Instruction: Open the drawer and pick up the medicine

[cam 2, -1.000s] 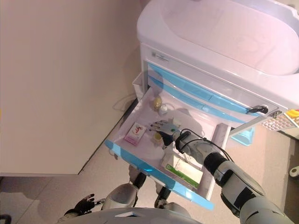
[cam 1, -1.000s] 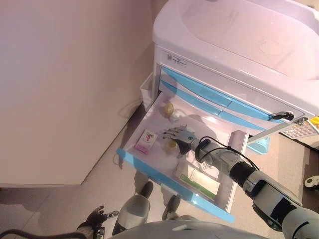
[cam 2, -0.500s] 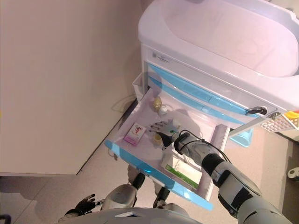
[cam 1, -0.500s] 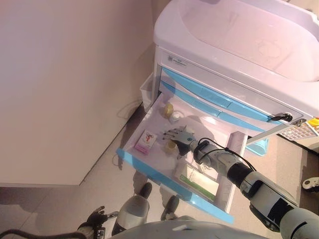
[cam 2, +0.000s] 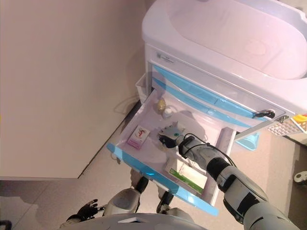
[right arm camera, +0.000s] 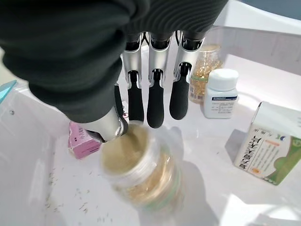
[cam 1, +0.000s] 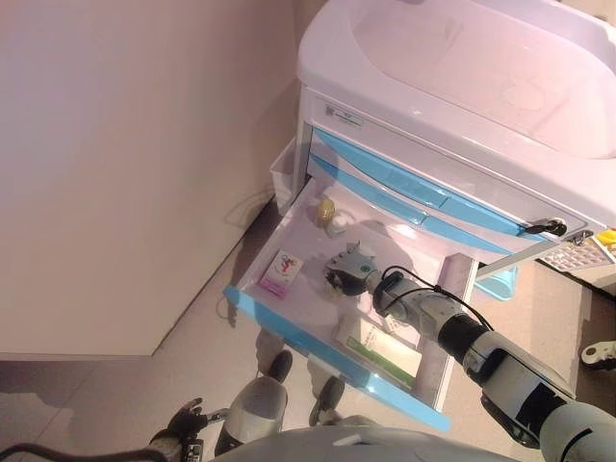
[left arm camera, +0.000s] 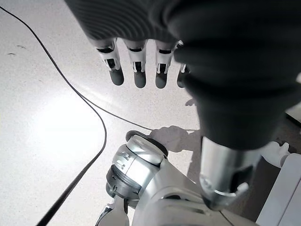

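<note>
Inside the pulled-out white drawer with blue front (cam 1: 289,332), right hand (right arm camera: 150,101) curled over a clear jar of yellowish pills (right arm camera: 141,172), thumb at its lid. Opening done; lifting not yet. Left hand (left arm camera: 141,70) relaxed, low above floor.

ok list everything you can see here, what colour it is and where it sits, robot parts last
Cart: one, white, blue-fronted drawers, beside the wall.
Open drawer: one, white with a blue front, pulled out of the cart.
Jar: one, clear, tan contents, mid-drawer, under the right hand.
Pink box: one, at the drawer's left side.
Amber bottle: one, at the drawer's back.
White bottle: one, beside the amber bottle.
Green and white box: one, near the drawer's front.
Small green and white box: one, standing behind the jar.
Right hand: over the jar, fingers curling round it.
Left hand: low by the floor, fingers relaxed.
</note>
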You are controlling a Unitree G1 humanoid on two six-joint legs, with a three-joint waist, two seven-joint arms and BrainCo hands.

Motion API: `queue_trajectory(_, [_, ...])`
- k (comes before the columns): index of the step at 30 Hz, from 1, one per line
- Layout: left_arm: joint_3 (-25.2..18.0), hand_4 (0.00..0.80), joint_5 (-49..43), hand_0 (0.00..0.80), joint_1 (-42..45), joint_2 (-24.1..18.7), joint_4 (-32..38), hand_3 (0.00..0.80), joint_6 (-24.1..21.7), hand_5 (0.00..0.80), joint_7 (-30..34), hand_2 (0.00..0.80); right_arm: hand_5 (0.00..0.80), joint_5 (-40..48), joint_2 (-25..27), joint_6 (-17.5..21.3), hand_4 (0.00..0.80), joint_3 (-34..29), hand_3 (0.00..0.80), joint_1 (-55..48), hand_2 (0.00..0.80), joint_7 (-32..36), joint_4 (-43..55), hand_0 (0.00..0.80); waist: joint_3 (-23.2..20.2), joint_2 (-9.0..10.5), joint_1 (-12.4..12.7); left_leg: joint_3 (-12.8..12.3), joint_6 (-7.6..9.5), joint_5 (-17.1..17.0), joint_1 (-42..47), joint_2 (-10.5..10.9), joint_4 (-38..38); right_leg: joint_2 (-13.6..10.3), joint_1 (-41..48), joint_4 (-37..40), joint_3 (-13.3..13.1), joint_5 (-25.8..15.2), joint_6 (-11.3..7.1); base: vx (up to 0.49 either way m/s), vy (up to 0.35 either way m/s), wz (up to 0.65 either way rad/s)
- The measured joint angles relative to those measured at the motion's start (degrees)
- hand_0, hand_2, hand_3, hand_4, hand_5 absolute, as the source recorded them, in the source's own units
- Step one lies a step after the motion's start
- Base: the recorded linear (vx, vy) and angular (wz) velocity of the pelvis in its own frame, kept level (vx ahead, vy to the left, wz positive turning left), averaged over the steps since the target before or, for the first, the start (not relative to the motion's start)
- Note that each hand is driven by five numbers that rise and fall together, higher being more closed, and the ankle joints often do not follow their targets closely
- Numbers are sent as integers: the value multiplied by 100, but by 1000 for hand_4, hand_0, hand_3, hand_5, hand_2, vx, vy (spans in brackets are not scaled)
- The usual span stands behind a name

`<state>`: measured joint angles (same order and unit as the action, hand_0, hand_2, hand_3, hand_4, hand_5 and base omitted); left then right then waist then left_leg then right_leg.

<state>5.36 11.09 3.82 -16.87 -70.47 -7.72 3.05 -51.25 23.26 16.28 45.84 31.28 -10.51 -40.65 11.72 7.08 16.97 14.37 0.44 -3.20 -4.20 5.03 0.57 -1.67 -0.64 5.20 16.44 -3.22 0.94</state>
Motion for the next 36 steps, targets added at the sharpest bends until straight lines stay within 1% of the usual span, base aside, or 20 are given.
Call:
queue_trajectory(1, [0,0,0,0,0,0,0,0,0,0,1,0,602,-13,0,0,602,0,602,-1,602,0,0,602,0,0,0,0,0,0,0,0,0,0,-1,0,0,0,0,0,0,0])
queue_trajectory(2, [0,0,0,0,0,-1,1,0,0,0,2,0,615,-49,0,0,615,0,615,0,615,-3,1,615,0,0,-1,-1,0,0,-1,0,0,0,-2,0,-2,0,0,0,0,0])
queue_trajectory(7, [0,0,0,0,-1,-2,1,0,0,0,2,0,627,-71,0,-4,627,0,627,-1,627,-7,-3,627,2,0,-3,-1,0,0,-7,-2,-1,1,-9,0,-2,0,-1,0,0,0])
queue_trajectory(11, [0,0,0,0,-1,-2,1,0,0,0,1,0,605,-74,0,-6,605,1,605,-2,605,-7,-5,605,4,3,-3,-1,1,0,-8,-1,-4,1,-10,1,-2,1,-1,0,0,0])
queue_trajectory(13, [0,0,1,0,-1,-2,1,0,0,0,0,0,546,-73,0,-8,546,1,546,-3,546,-3,-4,546,7,6,-3,-1,1,1,-8,-1,-5,1,-12,1,-2,1,-1,0,0,0])
queue_trajectory(15, [0,0,0,0,-1,-2,1,0,0,0,0,0,515,-72,1,-8,515,1,515,-3,515,-2,-5,515,13,14,-4,-1,1,1,-8,-2,-5,1,-12,1,-3,1,-1,0,0,0])
queue_trajectory(16, [0,0,0,0,-1,-2,1,0,0,0,0,0,380,-71,1,-8,380,1,380,-2,380,-5,-4,380,15,18,-4,-1,1,1,-8,-2,-5,1,-12,1,-3,1,-1,0,0,0])
queue_trajectory(17, [0,0,0,0,-1,-2,1,0,0,0,0,0,276,-71,1,-8,276,0,276,-3,276,-7,-4,276,16,20,-7,-2,1,1,-7,-2,-5,1,-12,1,-3,1,-1,0,0,0])
queue_trajectory(19, [1,0,1,0,-1,-2,9,0,0,0,-4,0,0,-66,0,-8,0,-9,0,7,0,-44,2,0,17,21,-7,0,1,1,-8,-2,-5,1,-13,1,-7,1,-2,0,0,0])
queue_trajectory(24, [120,0,4,0,1,-11,209,0,21,0,-14,0,0,-69,-8,-34,0,-5,0,3,0,-32,-238,0,109,6,38,6,2,0,-19,0,1,-1,-17,1,-5,2,-3,0,0,0])
queue_trajectory(30, [121,0,6,0,0,-12,272,0,46,0,-14,0,0,-69,-7,-121,0,-5,0,-16,0,-20,-241,0,184,-30,43,4,5,-2,-43,0,-3,0,-44,1,-6,2,-2,0,0,0])
queue_trajectory(36, [167,0,13,0,0,-13,368,0,48,0,-14,0,0,-69,-7,-127,0,-6,0,-12,0,-26,-341,0,214,-76,57,4,16,-10,-41,2,-4,0,-42,2,-6,5,-6,0,0,0])
